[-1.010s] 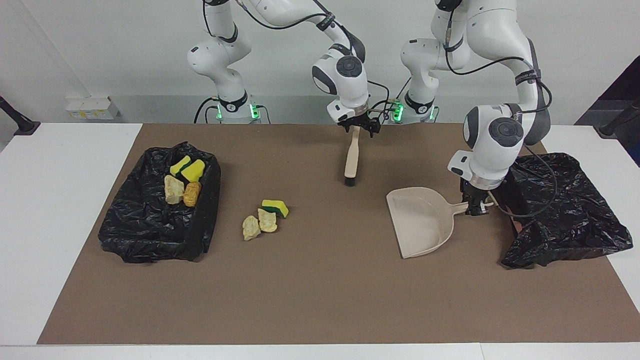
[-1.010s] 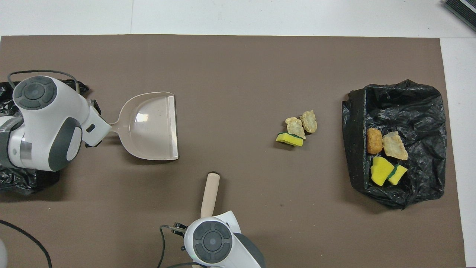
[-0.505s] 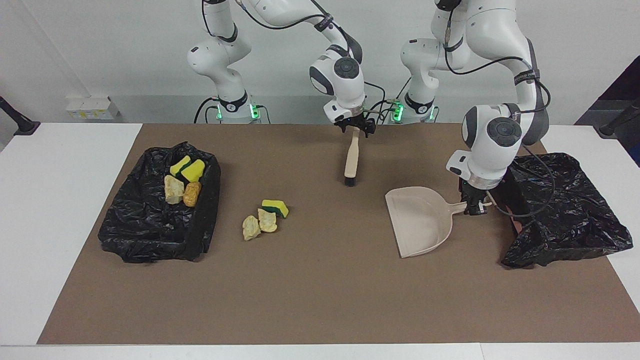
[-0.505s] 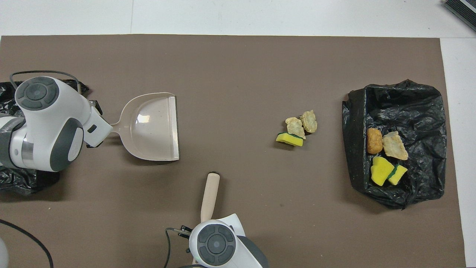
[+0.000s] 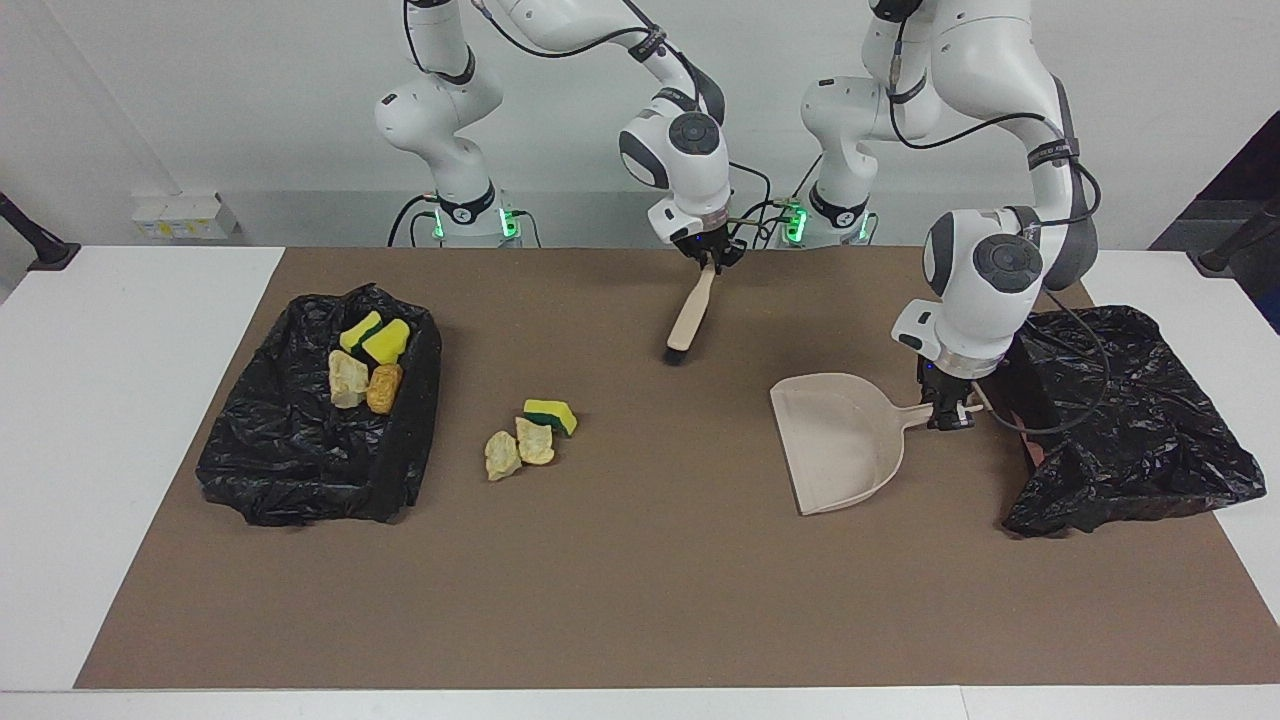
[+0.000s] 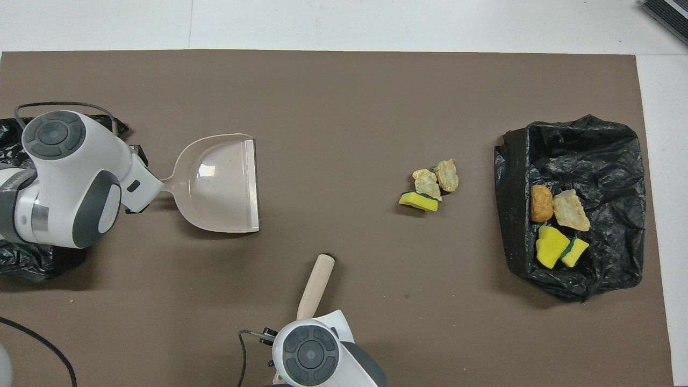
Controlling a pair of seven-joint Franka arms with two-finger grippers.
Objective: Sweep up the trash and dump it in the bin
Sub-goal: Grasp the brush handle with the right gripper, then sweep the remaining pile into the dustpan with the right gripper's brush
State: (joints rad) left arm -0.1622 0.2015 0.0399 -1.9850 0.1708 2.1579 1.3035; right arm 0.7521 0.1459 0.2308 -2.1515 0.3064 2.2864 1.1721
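Observation:
Three loose trash scraps (image 5: pixel 530 435), a yellow-and-green sponge piece and two tan chunks, lie together on the brown mat; they also show in the overhead view (image 6: pixel 428 185). Several more scraps (image 5: pixel 365 360) lie in the black-lined bin (image 5: pixel 300 450) at the right arm's end. My right gripper (image 5: pixel 708 262) is shut on the handle of the beige brush (image 5: pixel 690 315), which slants with its dark bristles toward the scraps. My left gripper (image 5: pixel 945 410) is shut on the handle of the beige dustpan (image 5: pixel 840 440), which rests on the mat, its mouth facing the scraps.
A second black-lined bin (image 5: pixel 1130 430) stands at the left arm's end, right beside my left gripper. The brown mat (image 5: pixel 640 600) covers most of the white table. The bin with scraps shows in the overhead view (image 6: pixel 618 145).
My right gripper has closed onto the brush handle and tilted the brush, swinging its bristle end toward the right arm's end. The dustpan and left gripper have barely shifted.

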